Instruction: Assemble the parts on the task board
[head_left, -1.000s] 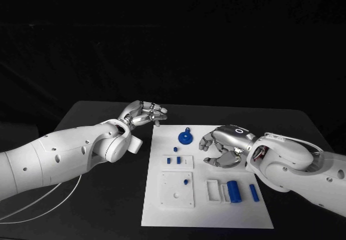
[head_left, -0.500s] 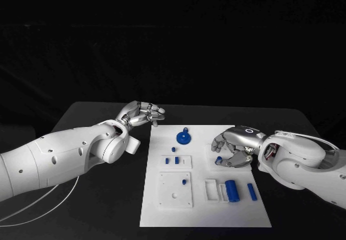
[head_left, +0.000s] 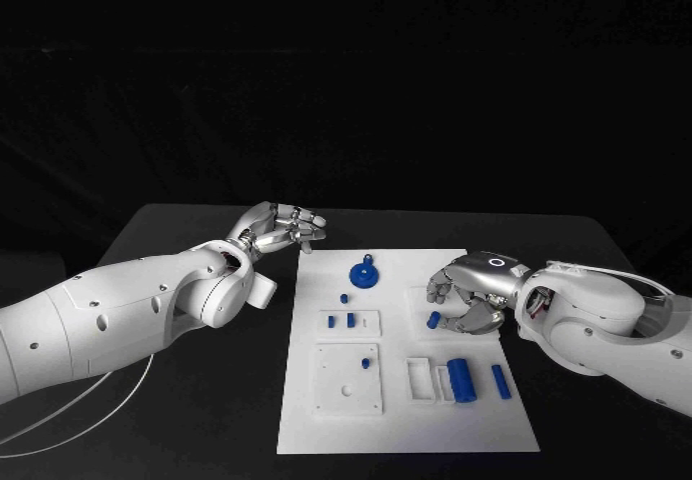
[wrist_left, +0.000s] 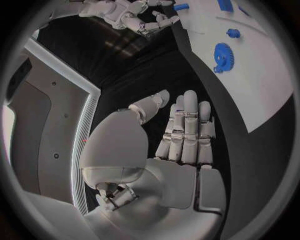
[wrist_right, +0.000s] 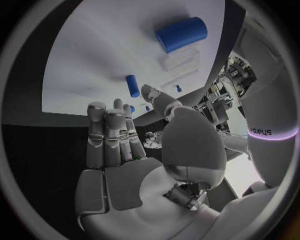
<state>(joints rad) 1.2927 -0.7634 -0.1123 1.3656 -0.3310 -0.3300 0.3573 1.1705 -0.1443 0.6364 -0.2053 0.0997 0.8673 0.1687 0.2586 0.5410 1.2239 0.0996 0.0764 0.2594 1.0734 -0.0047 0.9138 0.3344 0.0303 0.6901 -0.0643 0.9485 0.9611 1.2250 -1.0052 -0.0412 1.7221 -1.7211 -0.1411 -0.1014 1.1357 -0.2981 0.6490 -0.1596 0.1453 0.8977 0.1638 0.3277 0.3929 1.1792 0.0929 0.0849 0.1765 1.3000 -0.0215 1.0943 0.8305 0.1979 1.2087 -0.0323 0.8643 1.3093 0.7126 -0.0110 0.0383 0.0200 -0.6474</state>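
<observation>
Two silver many-fingered hands work at the flat white task board (head_left: 411, 420) on the black table (head_left: 173, 225). Right hand (head_left: 469, 295) hovers over the board's right side, fingers curled, a small blue peg (head_left: 433, 319) just beside its fingertips; whether they pinch it I cannot tell. Left hand (head_left: 281, 228), off the board's far left corner, has fingers curled in, apparently empty. A round blue gear (head_left: 366, 273) lies between the hands.
</observation>
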